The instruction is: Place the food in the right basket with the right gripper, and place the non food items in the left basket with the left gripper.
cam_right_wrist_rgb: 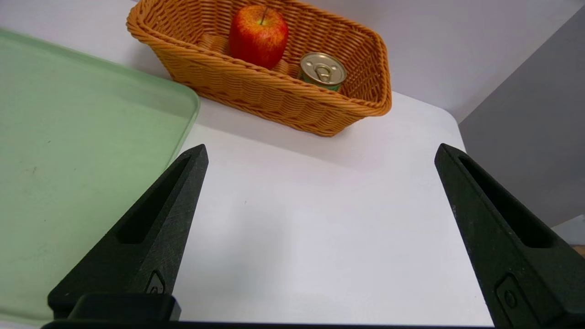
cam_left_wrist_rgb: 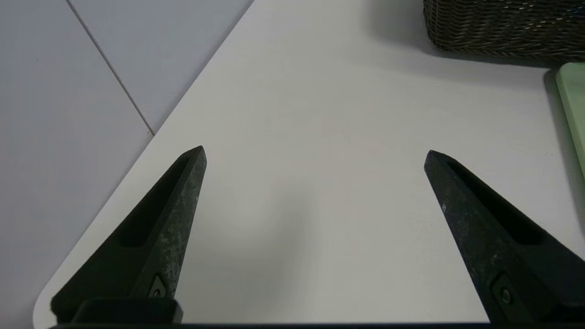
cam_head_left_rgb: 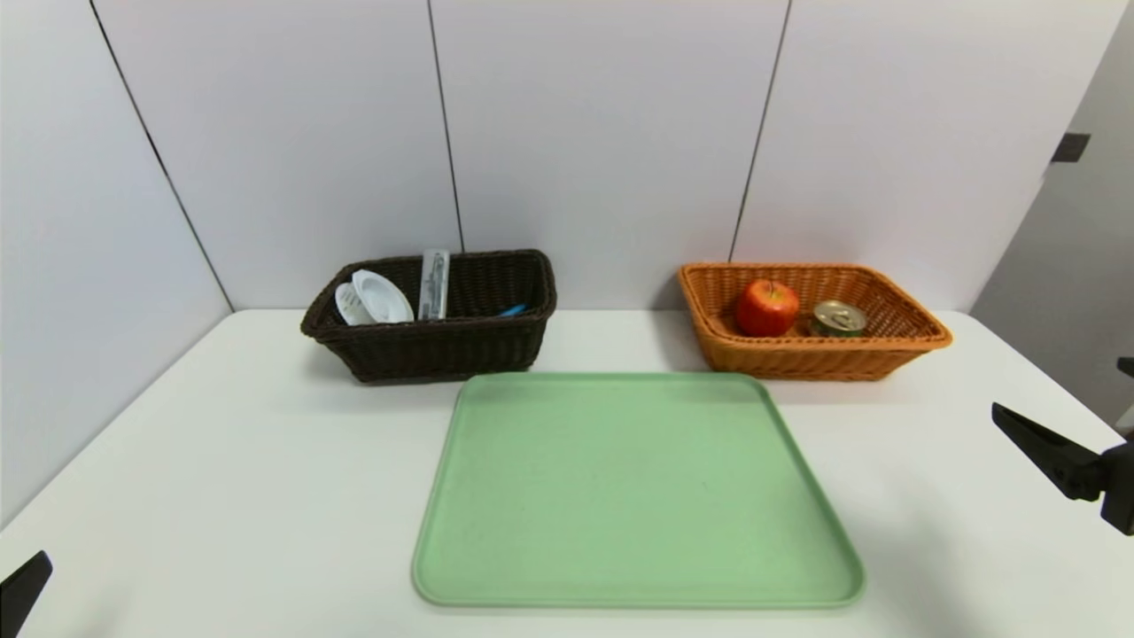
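The food lies in the right basket (cam_head_left_rgb: 815,359), an orange wicker one: a red apple (cam_head_left_rgb: 766,307) beside a gold-lidded tin (cam_head_left_rgb: 838,317). The right wrist view shows that basket (cam_right_wrist_rgb: 274,98), the apple (cam_right_wrist_rgb: 258,34) and the tin (cam_right_wrist_rgb: 322,68) too. The left basket (cam_head_left_rgb: 443,350), dark brown, holds the non food items: a white slotted strainer cup (cam_head_left_rgb: 376,297), a grey case (cam_head_left_rgb: 433,283) standing on end, and a blue handle (cam_head_left_rgb: 512,310). My right gripper (cam_right_wrist_rgb: 320,151) hangs open over bare table near the right edge. My left gripper (cam_left_wrist_rgb: 315,153) is open and holds nothing at the near left corner.
A bare green tray (cam_head_left_rgb: 633,487) lies mid-table in front of both baskets; its edge shows in the wrist views (cam_left_wrist_rgb: 573,100) (cam_right_wrist_rgb: 68,137). White wall panels close the back and left. The white table (cam_head_left_rgb: 221,461) ends close beside each gripper.
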Robot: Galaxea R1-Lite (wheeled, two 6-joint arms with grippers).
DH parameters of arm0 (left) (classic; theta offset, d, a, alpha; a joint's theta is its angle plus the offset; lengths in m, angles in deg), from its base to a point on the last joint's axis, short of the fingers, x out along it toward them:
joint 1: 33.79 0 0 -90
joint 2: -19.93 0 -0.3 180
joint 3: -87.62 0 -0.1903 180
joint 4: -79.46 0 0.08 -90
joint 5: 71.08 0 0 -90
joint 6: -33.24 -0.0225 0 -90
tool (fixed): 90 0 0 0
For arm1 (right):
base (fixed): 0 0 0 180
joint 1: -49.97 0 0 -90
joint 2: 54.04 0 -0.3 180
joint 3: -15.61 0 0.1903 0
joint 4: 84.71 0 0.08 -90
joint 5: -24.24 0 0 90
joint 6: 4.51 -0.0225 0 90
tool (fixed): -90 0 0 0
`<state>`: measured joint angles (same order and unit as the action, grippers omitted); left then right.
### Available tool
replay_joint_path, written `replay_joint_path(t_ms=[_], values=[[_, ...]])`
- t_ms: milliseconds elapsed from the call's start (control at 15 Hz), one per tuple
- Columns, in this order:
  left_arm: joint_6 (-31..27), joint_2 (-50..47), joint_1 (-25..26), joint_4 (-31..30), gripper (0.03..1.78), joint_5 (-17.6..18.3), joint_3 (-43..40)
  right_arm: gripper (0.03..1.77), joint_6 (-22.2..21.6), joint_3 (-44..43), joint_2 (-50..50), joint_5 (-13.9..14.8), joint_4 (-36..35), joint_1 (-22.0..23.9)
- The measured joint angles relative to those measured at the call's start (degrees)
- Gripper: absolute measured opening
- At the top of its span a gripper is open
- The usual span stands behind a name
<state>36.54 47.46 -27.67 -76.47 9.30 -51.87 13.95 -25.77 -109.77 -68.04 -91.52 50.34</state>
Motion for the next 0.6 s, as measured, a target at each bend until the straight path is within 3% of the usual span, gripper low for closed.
replay_joint_path(t_ms=[400, 600], values=[[0.0, -4.5, 0.0, 4.9, 1.69, 2.9, -0.9, 1.71, -0.1, 8.5, 12.7, -0.5, 0.4, 3.6], [0.1, -6.7, 0.0, 7.0, 1.69, 3.0, -1.5, 1.71, 0.0, 10.6, 20.9, -0.6, 6.7, 4.7]])
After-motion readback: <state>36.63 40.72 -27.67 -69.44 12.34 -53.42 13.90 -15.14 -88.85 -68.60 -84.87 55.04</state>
